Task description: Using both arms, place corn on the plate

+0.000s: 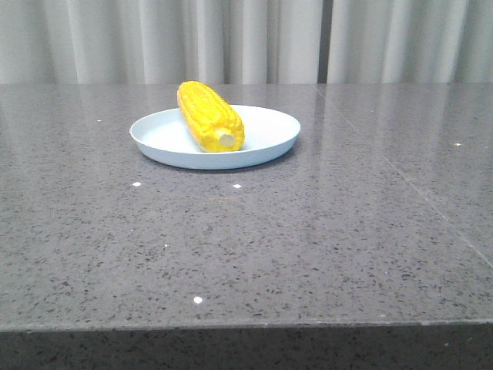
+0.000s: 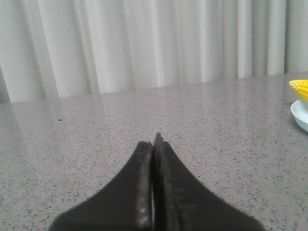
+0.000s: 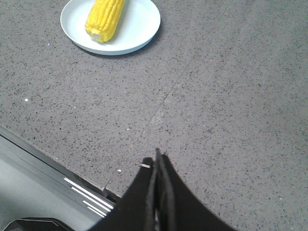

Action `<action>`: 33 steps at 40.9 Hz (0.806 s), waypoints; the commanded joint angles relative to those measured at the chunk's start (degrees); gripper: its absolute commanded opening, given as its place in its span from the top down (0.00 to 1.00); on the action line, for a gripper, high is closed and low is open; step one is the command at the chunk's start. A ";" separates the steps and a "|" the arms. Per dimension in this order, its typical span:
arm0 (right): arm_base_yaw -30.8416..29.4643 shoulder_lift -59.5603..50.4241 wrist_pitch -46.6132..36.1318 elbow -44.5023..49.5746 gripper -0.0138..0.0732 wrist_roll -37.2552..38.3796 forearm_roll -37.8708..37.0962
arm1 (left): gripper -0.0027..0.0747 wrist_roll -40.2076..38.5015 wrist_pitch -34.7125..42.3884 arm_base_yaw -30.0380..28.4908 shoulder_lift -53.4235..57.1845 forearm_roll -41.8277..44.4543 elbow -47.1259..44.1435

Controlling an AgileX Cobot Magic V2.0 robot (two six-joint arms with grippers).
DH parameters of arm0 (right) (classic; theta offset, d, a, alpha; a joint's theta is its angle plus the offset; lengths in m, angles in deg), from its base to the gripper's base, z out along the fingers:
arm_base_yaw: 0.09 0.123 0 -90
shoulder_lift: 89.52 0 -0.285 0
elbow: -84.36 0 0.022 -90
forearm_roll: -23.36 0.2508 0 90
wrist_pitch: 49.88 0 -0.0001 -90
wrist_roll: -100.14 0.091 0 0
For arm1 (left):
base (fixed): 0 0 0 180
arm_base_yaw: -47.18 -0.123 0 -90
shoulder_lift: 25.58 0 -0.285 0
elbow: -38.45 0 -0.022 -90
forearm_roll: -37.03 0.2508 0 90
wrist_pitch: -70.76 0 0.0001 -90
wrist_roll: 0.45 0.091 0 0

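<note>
A round pale blue-white plate (image 1: 266, 132) already holds the bright yellow corn cob (image 1: 209, 116), its long axis angled across it. Both lie well ahead of the right gripper (image 3: 157, 159) and off to one side of the left gripper (image 2: 154, 142), each with jaws pressed together, empty.

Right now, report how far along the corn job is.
Done: the corn lies on the plate, stub end toward the camera. In hand: nothing; the left gripper and right gripper are both shut, empty and away from the plate. Left: apparently nothing.
</note>
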 commanded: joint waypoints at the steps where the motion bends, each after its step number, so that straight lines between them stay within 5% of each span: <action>1: -0.28 0.36 -3.40 -1.24 0.92 -0.11 -1.15 | 0.99 -0.10 4.68 -0.18 1.23 -0.57 -0.27; 9: -5.90 -3.75 -8.23 5.03 0.92 -0.11 -2.65 | 0.99 -0.10 4.68 -0.18 1.23 -0.57 -0.27; 21: -22.71 -21.29 -38.27 28.88 0.92 -0.11 -2.59 | 0.99 -0.10 4.68 -0.18 1.23 -0.57 -0.27; 33: -32.39 -28.00 -56.59 47.73 0.92 -0.11 -0.11 | 0.99 -0.10 4.68 -0.18 1.23 -0.57 -0.27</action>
